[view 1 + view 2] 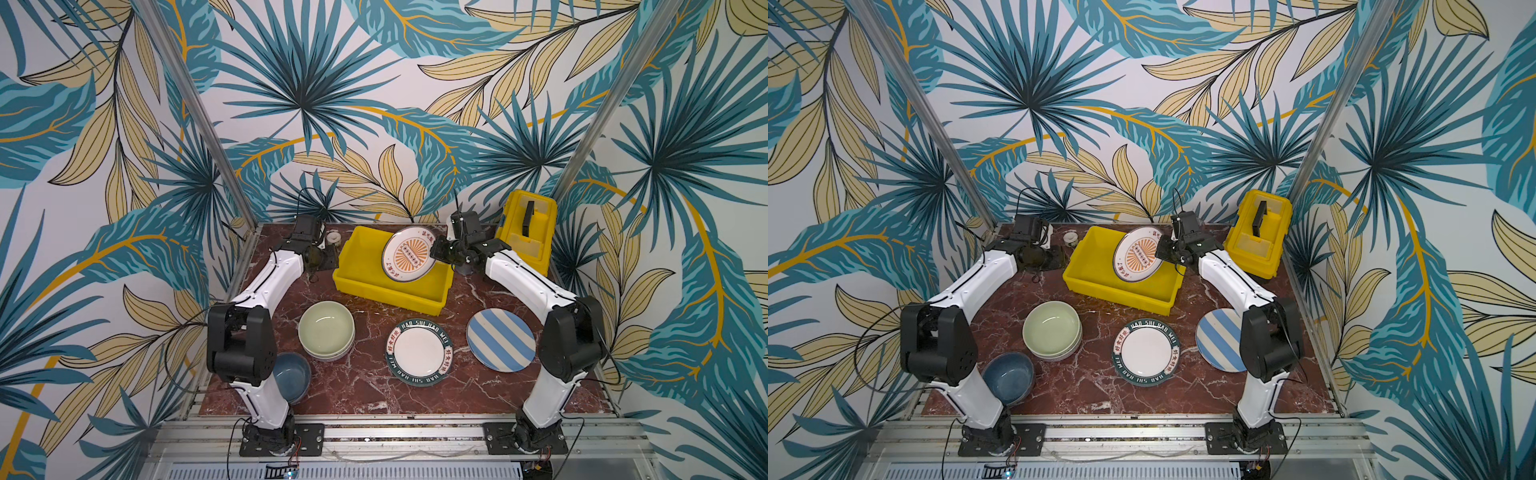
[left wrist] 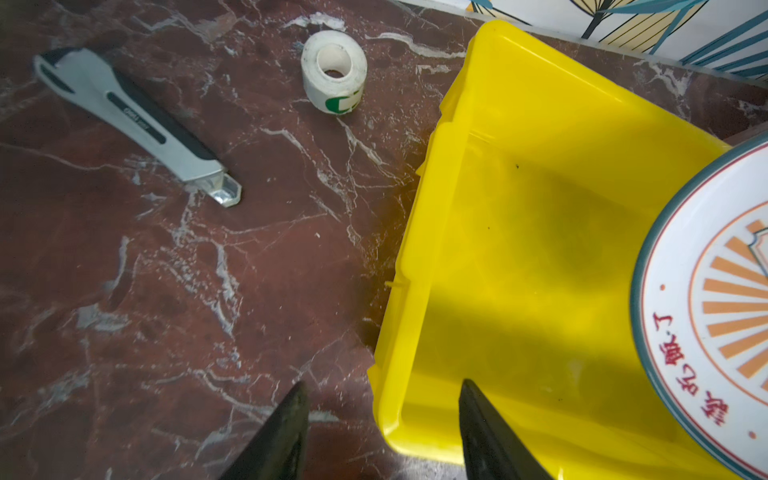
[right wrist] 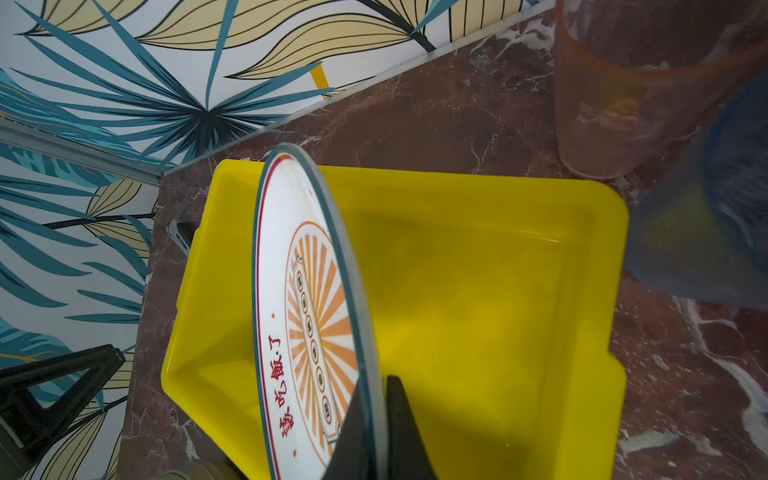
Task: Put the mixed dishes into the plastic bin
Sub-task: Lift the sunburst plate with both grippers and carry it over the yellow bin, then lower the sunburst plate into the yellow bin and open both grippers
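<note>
Clamping the rim of the sunburst plate (image 3: 307, 291), the right gripper (image 3: 376, 380) holds it tilted over the yellow bin (image 1: 361, 286) at twelve o'clock on the table (image 1: 374, 395). The left gripper (image 2: 382, 384) hangs at the bin's nine o'clock, jaws apart, empty.

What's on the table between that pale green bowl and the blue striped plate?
A white plate with a dark green lettered rim, lying flat, touching neither the pale green bowl nor the striped plate. Both top views show it.

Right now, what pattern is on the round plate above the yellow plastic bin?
Round white plate: orange sunburst, red characters, teal rim. Clearest in the right wrist view.
</note>
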